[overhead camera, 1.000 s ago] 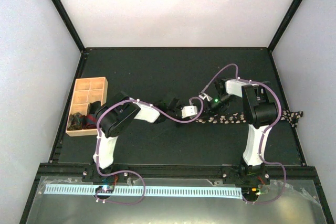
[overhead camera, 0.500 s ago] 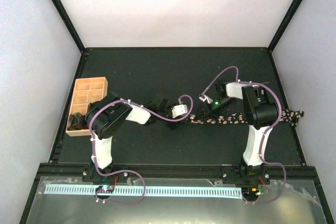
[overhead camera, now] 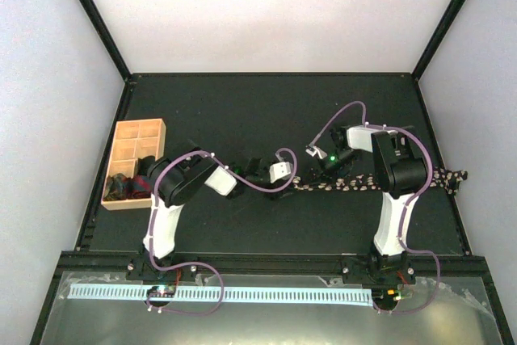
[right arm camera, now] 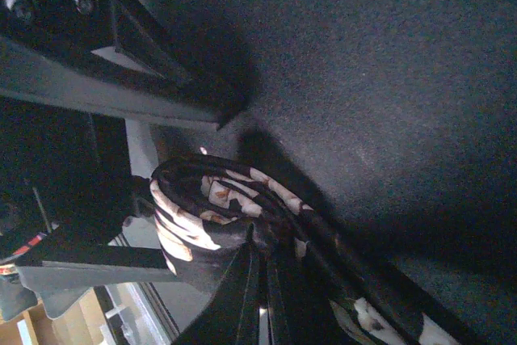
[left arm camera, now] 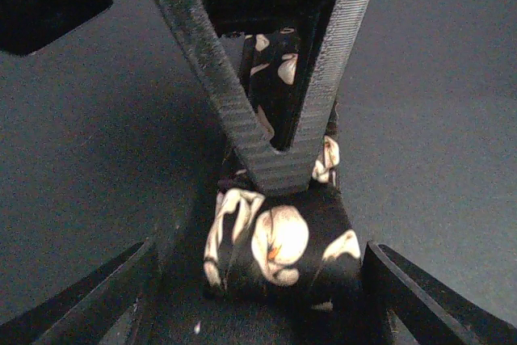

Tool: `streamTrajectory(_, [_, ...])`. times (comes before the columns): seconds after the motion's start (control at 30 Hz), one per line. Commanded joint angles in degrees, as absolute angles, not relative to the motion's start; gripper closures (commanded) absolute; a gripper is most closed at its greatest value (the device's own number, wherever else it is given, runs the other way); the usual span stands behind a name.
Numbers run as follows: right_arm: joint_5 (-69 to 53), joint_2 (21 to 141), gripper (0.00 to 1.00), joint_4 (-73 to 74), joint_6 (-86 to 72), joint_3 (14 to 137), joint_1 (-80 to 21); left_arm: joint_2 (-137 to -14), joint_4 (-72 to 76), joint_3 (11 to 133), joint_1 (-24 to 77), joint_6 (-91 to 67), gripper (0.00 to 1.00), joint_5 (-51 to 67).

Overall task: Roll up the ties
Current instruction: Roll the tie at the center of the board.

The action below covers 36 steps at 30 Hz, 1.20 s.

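The dark tie [overhead camera: 355, 183] with pale speckles lies stretched across the mat, its far end at the right wall. Its left end is wound into a small roll [left arm camera: 279, 244], also seen as a coil [right arm camera: 198, 212] in the right wrist view. My left gripper [left arm camera: 262, 313] is open, with a finger on each side of the roll and not pressing it; from above it [overhead camera: 294, 179] sits just left of the roll. My right gripper [right arm camera: 262, 300] is shut on the rolled tie from the other side, and from above it [overhead camera: 317, 175] is right beside the left one.
A tan wooden compartment tray [overhead camera: 137, 124] stands at the mat's left edge with dark items in its near cells. Purple cables [overhead camera: 279, 183] loop over both arms. The tie's wide tail [overhead camera: 452, 177] reaches the right frame post.
My left gripper has opened off the roll and its arm has drawn back a little to the left. The right gripper stays shut on the roll in about the same place.
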<state>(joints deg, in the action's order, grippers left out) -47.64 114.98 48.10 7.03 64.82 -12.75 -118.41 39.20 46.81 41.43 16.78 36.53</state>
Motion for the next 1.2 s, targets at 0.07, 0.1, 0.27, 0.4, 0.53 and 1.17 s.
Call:
streamTrajectory(0.07, [-37.88, 119.48, 0.98, 47.49, 7.38, 64.36, -13.88, -124.49, 48.08, 48.09, 42.85, 15.12, 0.43, 39.67])
streamTrajectory(0.1, [-37.88, 119.62, 0.98, 47.20, 7.29, 64.27, -14.01, -124.88, 48.69, 47.93, 42.88, 15.39, 0.50, 39.95])
streamTrajectory(0.27, [-40.63, 120.55, 0.98, 46.08, 7.24, 64.91, -14.34, -121.42, 46.83, 44.74, 42.89, 18.07, 0.61, 37.36])
streamTrajectory(0.4, [-43.12, 120.95, 0.95, 44.33, 5.89, 67.40, -15.85, -115.44, 32.03, 45.82, 42.98, 22.10, 0.64, 33.18])
streamTrajectory(0.53, [-42.72, 119.35, 0.83, 48.81, 9.26, 69.90, -15.23, -112.76, 15.46, 50.07, 42.98, 24.25, 0.66, 28.19])
streamTrajectory(1.17, [-55.54, 115.27, 0.66, 49.57, 4.22, 67.90, -14.72, -112.77, 2.10, 54.31, 44.16, 26.58, 0.66, 22.93])
